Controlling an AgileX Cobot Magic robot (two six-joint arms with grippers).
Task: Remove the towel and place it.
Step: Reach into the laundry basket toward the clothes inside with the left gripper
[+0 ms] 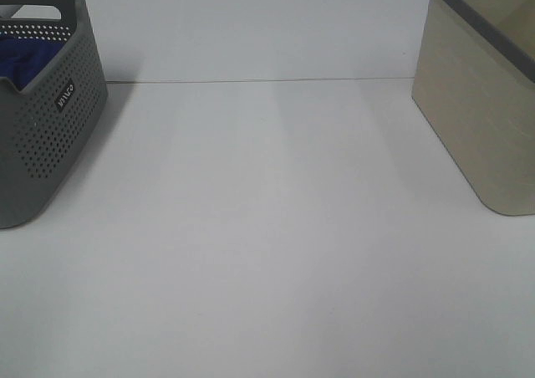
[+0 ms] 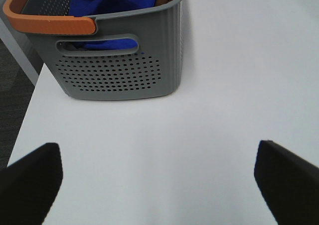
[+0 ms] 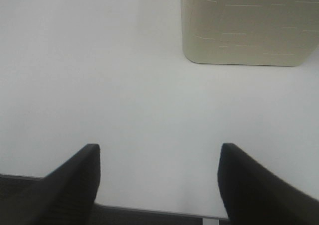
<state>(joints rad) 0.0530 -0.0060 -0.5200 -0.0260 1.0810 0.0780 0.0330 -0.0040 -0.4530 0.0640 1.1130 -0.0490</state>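
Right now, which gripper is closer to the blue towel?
Left. The left gripper, open, faces the grey basket holding the towel, bare table between them. The right gripper, also open, faces the beige bin on the table's opposite side, far from the towel.

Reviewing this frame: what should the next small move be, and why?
Probably advance the left tool toward the grey perforated plastic basket and up over its rim. The crumpled deep-blue cloth towel lies inside that basket, the tool's jaws stand open and empty, and only bare white table lies between them.
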